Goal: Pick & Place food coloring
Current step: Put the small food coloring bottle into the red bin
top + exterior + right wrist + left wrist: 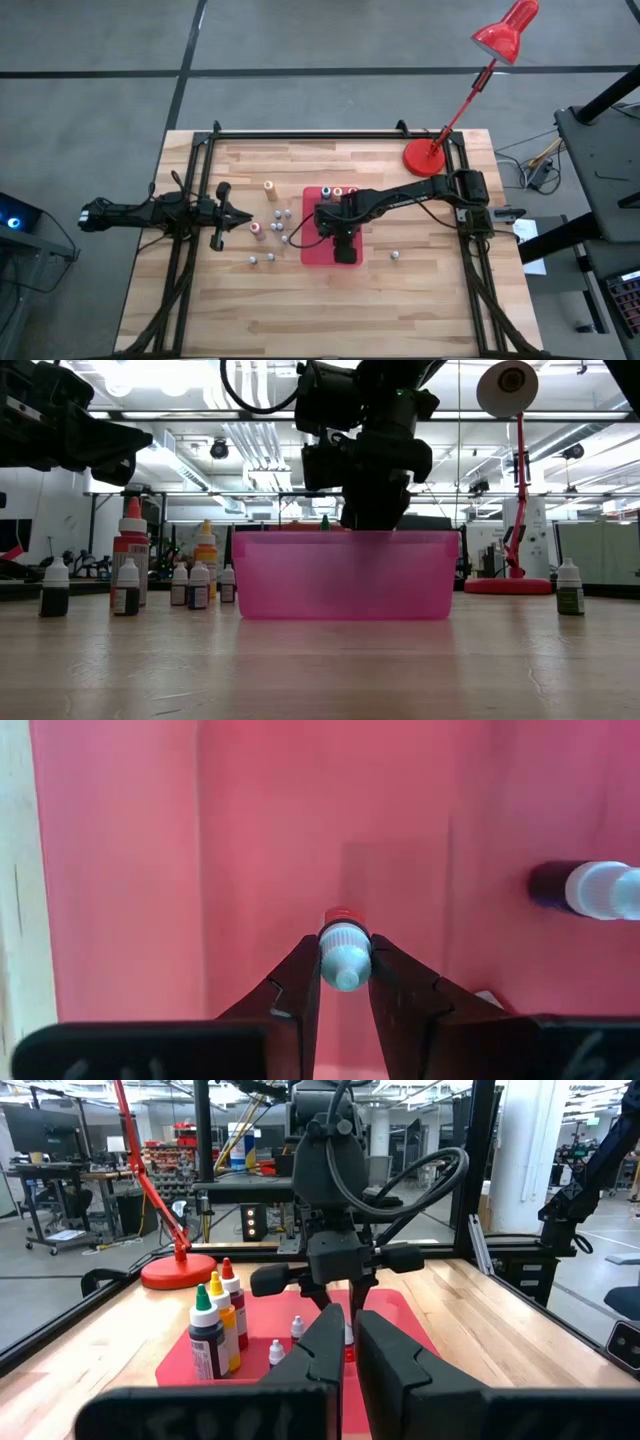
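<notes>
- Jaws on the right gripper are pinching a tiny bottle by its pale ribbed cap, a bit of red showing just under the cap. It's hanging straight over the red tray, pointing down into it.
- From above, the right gripper sits over the middle of the tray, roughly at the centre of the desk.
- Left gripper is parked to the left of the tray, jaws pressed together with nothing in them, aimed toward the tray.
- Already in the tray: a few taller bottles standing upright at the far end (green, yellow and red tips), plus a couple of small white-capped ones nearer the middle.
- Another dark bottle with a white cap is standing upright on the tray floor, off to one side of the held one.
- Loose bottles are still scattered on the desk between the left gripper and the tray, an orange one farther back, and a lone one to the right of the tray.
- Red lamp stands at the far right corner.
</notes>
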Action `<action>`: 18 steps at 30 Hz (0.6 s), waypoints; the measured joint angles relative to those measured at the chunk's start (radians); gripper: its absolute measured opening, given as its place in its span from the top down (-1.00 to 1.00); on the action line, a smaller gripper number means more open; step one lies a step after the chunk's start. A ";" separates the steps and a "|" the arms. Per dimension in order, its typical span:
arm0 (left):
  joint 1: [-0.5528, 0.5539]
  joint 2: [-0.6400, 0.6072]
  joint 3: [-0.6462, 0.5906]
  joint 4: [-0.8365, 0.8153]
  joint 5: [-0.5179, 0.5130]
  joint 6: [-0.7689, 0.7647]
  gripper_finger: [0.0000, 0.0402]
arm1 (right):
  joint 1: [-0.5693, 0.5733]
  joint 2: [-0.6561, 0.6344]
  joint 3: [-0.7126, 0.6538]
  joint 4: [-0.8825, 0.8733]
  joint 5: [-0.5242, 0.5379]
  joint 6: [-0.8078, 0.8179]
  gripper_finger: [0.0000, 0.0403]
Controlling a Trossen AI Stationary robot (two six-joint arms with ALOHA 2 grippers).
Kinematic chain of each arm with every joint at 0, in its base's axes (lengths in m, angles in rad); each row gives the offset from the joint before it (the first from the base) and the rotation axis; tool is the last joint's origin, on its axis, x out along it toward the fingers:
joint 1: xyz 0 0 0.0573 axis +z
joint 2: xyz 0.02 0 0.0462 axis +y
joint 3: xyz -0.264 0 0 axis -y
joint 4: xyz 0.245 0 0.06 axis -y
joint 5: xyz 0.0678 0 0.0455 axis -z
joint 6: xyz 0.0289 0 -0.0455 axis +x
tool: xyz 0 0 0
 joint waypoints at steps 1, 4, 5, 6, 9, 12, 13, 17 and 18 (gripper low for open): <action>0.000 0.000 0.000 0.000 0.000 0.000 0.99 | 0.000 0.000 -0.001 0.001 0.000 0.000 0.67; 0.000 0.000 0.000 0.000 0.000 0.000 0.99 | 0.001 0.000 -0.001 0.004 0.000 -0.005 0.67; 0.000 0.000 0.000 0.000 0.000 0.000 0.99 | 0.001 0.000 -0.001 0.006 0.000 -0.005 0.67; 0.000 0.000 0.000 0.000 0.000 0.000 0.99 | 0.001 0.000 -0.002 0.011 0.000 -0.005 0.67; 0.000 0.000 0.000 0.000 0.000 0.000 0.99 | 0.001 0.000 -0.007 0.021 0.000 -0.005 0.67; 0.000 0.000 0.000 0.000 0.000 0.000 0.99 | 0.003 0.000 -0.012 0.020 0.000 -0.004 0.67; 0.000 0.000 0.000 0.000 0.000 0.000 0.99 | 0.005 0.000 -0.013 0.017 0.000 -0.004 0.67; 0.000 0.000 0.000 0.000 0.000 0.000 0.99 | 0.013 0.000 -0.014 0.017 -0.001 -0.005 0.67; 0.000 0.000 0.000 0.000 0.000 0.000 0.99 | 0.013 0.000 -0.014 0.017 -0.001 -0.005 0.67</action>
